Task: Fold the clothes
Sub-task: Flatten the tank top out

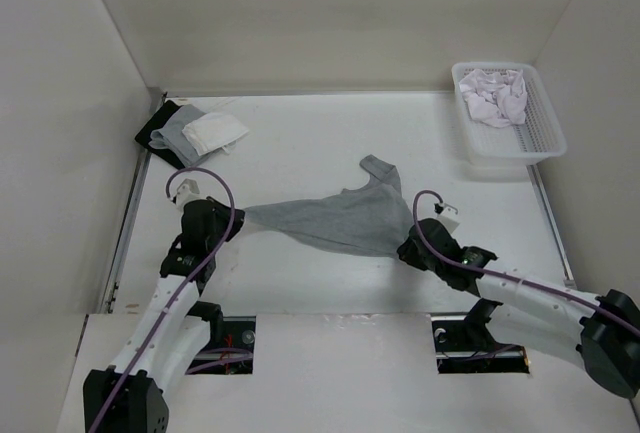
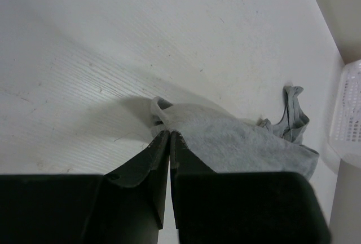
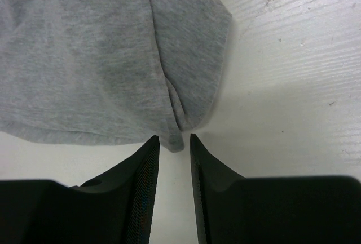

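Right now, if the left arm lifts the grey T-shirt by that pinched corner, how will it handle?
Probably floppy: the grey T-shirt lies creased and bunches where the left fingers pinch it. Likely light, since it looks like thin knit. It would likely drape and drag rather than hold shape.

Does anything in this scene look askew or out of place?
Yes. The grey T-shirt is bunched and twisted, not flat: the left tool pinches one end, the other corner lies loose before the open right tool, and one sleeve sticks out askew.

White table, plain white walls, even light.
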Tool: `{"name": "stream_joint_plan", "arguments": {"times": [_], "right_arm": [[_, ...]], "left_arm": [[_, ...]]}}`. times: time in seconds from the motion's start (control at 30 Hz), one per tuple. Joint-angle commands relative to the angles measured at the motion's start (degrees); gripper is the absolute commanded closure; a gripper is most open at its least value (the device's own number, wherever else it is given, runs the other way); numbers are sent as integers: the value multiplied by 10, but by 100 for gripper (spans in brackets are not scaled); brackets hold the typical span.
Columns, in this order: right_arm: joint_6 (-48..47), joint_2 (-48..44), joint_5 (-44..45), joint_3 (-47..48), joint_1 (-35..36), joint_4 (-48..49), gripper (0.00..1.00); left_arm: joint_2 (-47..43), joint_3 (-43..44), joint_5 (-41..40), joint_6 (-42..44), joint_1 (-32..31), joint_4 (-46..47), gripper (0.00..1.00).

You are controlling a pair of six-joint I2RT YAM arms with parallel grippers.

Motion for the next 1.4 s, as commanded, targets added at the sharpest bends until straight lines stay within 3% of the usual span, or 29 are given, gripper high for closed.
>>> {"name": "stream_joint_plan", "arguments": {"times": [0.0,0.43,0.67,0.77,1.0,1.03,1.23,1.37], "right_arm": [[-15,7,-16,-4,-15,52,67],[-26,-9,-39,-19,-30,87,87],[-45,-89,-29,20,-20,44,98],[-87,-143,-10,87,-4,7,99],[-261,-207,155,412,112,-91,100],[-306,-197,202,485,152,-85,100],[-497,-128,315,701,347,21,100],[-598,-68,344,794,404,70,100]], "left_arm": [[1,5,-3,-3,-8,37,96],[-1,3,-5,-3,-12,37,96],[-7,25,-2,-5,-13,38,97],[-30,68,-7,-10,-34,37,98],[-97,265,-90,18,-108,-4,98],[-98,316,-108,30,-124,-8,98],[-81,520,-171,105,-146,0,98],[-67,627,-175,137,-117,-3,98]]}}
